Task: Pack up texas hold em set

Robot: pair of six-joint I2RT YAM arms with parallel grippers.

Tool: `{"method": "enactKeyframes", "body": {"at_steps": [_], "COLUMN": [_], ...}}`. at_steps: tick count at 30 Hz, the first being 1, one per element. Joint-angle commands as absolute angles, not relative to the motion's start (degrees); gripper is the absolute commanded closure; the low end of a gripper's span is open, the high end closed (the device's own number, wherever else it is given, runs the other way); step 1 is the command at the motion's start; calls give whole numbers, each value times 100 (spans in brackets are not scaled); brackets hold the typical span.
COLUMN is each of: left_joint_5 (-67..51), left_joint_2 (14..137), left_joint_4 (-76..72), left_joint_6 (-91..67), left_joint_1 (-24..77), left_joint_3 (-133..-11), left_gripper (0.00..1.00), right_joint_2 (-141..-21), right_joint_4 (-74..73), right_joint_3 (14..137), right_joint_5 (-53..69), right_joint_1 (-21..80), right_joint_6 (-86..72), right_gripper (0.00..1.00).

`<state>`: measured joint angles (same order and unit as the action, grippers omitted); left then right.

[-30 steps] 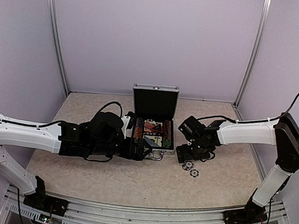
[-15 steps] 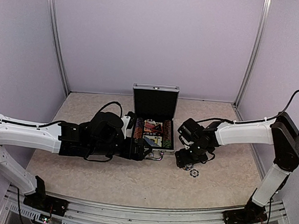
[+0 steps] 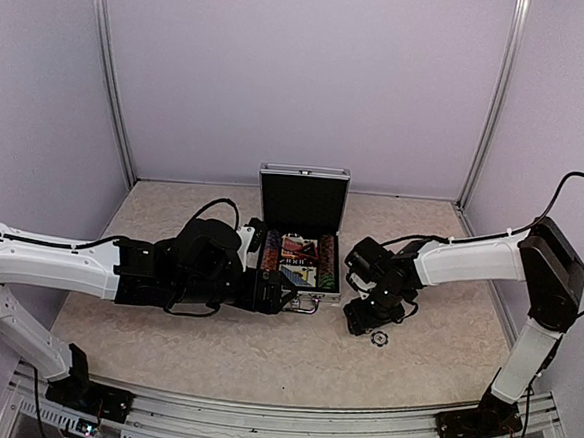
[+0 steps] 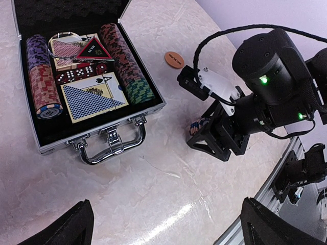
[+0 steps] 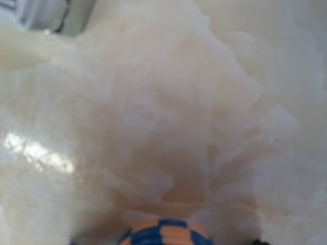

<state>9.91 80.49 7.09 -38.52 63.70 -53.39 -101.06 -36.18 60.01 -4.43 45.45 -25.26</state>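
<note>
Your left arm (image 3: 58, 263) lies low across the tabletop (image 3: 212, 359), wrist beside the handle of the open case (image 3: 303, 195) at the centre, jaws spread wide. Your right arm (image 3: 470, 260) bends down just right of the case, jaws pointing at a striped chip (image 5: 163, 234). I cannot tell whether they pinch it.

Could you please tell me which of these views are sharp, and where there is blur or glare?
Right wrist view: almost wholly out of focus, the table a pale smear with glare at left, only a blue-and-orange poker chip readable at the bottom edge. Left wrist view: sharp on the open aluminium case, with a bright sheen on the near table. Top external view: evenly lit, no harsh shadows, small pieces hard to resolve.
</note>
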Motion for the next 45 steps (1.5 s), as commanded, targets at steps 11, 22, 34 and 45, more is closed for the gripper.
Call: {"method": "enactKeyframes", "body": {"at_steps": [11,22,34,45], "left_joint_5": [1028,1037,1046,1064], "left_joint_2": [8034,8007,7963,7975], "left_joint_4": [676,657,646,641], "left_joint_6": [-3850,-3862,-3876,-3876], "left_joint_1": [6338,6341,6336,6341], "left_joint_3": [-5449,-5406,-5353,-5353], "left_gripper": [1,1,1,1], "right_joint_2": [-10267,-10076,-9955,-9784], "right_joint_4": [-3694,-3665,-3185,-2890], "right_joint_3": [5818,5624,5300,5070], "right_joint_5": [-428,-287,-201,-352], "right_joint_1": [4509,4504,4524,4728], "right_joint_6": [-2384,-2466,-2453,-2348], "right_gripper": [37,45,60,82]}}
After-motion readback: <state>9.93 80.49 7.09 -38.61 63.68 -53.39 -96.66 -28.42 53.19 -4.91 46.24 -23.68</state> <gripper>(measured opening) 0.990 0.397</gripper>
